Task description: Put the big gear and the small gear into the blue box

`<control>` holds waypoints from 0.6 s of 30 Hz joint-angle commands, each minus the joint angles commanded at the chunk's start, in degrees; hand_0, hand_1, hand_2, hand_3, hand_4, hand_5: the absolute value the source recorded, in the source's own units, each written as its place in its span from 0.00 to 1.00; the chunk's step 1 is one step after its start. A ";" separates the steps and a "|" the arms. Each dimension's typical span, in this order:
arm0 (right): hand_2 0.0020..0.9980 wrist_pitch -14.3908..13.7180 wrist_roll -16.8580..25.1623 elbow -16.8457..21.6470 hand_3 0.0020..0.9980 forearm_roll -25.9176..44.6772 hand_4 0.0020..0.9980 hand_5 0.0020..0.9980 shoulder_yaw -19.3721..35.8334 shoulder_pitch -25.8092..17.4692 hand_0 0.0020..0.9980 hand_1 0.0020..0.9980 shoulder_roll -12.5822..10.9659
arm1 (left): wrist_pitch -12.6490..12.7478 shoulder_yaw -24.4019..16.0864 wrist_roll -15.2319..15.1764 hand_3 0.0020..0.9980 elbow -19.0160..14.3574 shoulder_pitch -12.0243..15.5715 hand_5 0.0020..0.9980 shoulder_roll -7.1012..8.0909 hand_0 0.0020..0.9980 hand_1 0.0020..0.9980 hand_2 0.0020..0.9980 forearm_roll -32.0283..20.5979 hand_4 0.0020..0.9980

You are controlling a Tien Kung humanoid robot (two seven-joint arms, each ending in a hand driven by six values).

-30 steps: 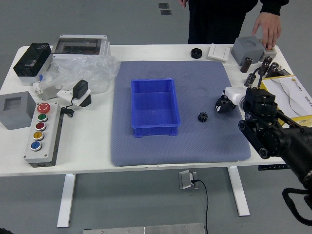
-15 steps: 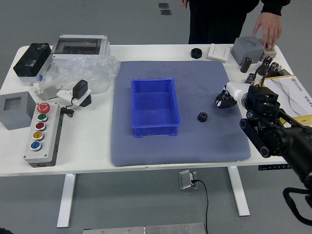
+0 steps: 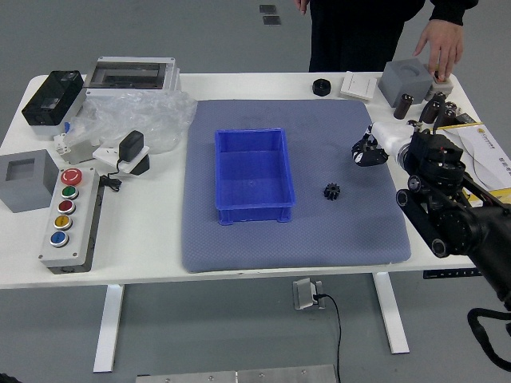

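My right hand (image 3: 370, 151) is over the right part of the grey-blue mat, its white back section toward the mat's right edge. Whether it holds anything is unclear, and no big gear can be made out apart from the dark hand. Left of and nearer than the hand, the small black gear (image 3: 331, 191) lies flat on the mat. The blue box (image 3: 255, 214) stands open at the mat's middle, left of the small gear, with nothing visible inside. My left hand is out of view.
Beyond the mat lie a black round part (image 3: 321, 87) and a white block (image 3: 358, 86). A person's hand (image 3: 441, 46) touches a small block beside a grey box (image 3: 403, 83). Plastic wrap (image 3: 140, 116) and a button panel (image 3: 72, 219) are at left, a yellow-edged tray (image 3: 483, 159) at right.
My right hand has moved a little toward the table's far side, and its forearm has shifted slightly. The small gear and blue box have stayed put.
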 joint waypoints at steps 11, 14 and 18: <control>0.53 1.04 -0.94 11.07 0.59 0.00 0.37 0.33 -0.81 -2.03 0.54 0.45 -0.31 | -0.03 0.10 -0.03 0.85 0.00 -0.02 0.51 0.14 0.88 0.87 0.86 -0.33 0.80; 0.53 1.30 -1.10 14.17 0.59 0.00 0.37 0.33 -1.59 -2.35 0.55 0.45 0.12 | -0.05 0.15 -0.03 0.85 0.00 0.02 0.52 0.15 0.88 0.87 0.86 -0.39 0.80; 0.53 1.55 -1.21 17.54 0.59 0.00 0.37 0.33 -2.94 -2.34 0.55 0.45 1.05 | -0.08 0.22 -0.01 0.85 0.00 0.10 0.52 0.19 0.88 0.87 0.86 -0.42 0.80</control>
